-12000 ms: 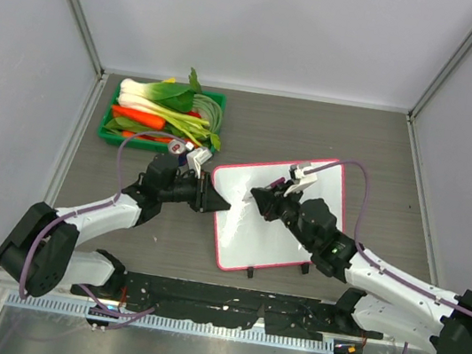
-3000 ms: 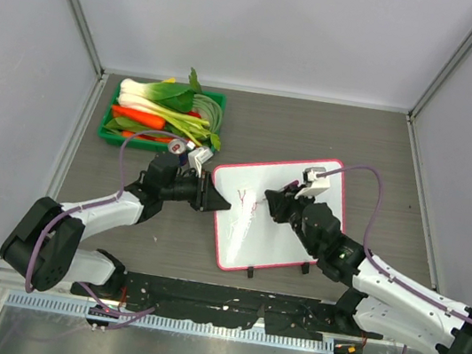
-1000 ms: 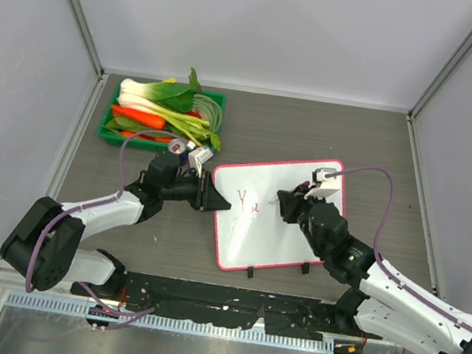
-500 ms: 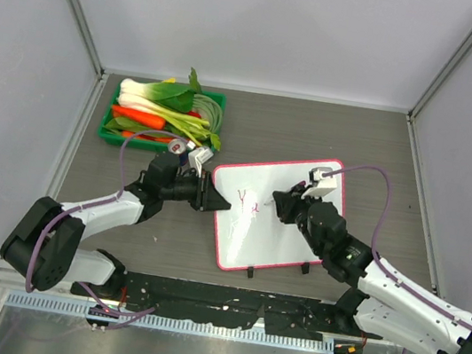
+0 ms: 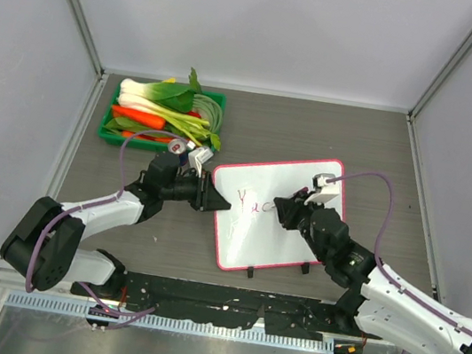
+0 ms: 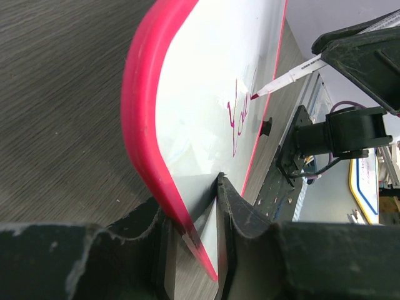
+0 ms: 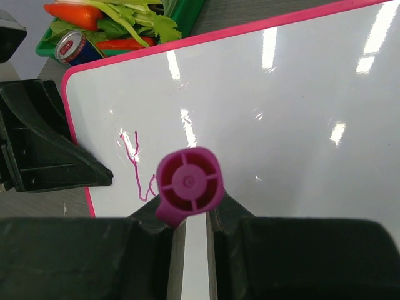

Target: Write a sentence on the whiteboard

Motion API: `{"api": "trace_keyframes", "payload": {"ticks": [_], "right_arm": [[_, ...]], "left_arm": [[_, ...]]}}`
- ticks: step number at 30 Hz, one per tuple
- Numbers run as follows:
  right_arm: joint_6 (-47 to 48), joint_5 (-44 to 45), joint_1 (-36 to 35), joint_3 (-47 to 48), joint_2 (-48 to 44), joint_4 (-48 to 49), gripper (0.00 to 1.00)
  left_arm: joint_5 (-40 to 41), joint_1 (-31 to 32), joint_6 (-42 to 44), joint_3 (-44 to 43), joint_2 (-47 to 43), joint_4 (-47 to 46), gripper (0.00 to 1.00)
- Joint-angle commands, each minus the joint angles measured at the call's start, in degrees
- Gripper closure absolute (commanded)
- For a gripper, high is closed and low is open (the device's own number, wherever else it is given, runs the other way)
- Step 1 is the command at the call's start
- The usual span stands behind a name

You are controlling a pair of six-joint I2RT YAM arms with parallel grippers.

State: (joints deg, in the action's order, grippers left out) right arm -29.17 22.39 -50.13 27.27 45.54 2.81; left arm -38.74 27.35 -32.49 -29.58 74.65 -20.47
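As the sentence [image 5: 256, 204] has been lengthened, most is judged unwritten. Whiteboard [image 5: 276, 237] is clamped by left gripper [image 6: 194, 207], marker [image 7: 189, 184] by right gripper [image 7: 190, 217].

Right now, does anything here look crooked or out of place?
The glossy white, pink-framed whiteboard sits askew to the table edges, one edge pinched by the left gripper. A red-and-blue can sits beside the vegetables.
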Motion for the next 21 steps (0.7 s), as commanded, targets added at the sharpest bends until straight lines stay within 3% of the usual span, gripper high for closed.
{"api": "trace_keyframes", "payload": {"ticks": [1, 21], "right_arm": [[0.34, 4.41, 0.21, -0.02, -0.36, -1.93, 0.99], [3.42, 8.54, 0.38, 2.0, -3.71, 0.7, 0.99]], "left_arm": [[10.79, -0.37, 11.05, 0.84, 2.16, 6.32, 1.0], [10.79, -0.37, 11.05, 0.84, 2.16, 6.41, 1.0]]}}
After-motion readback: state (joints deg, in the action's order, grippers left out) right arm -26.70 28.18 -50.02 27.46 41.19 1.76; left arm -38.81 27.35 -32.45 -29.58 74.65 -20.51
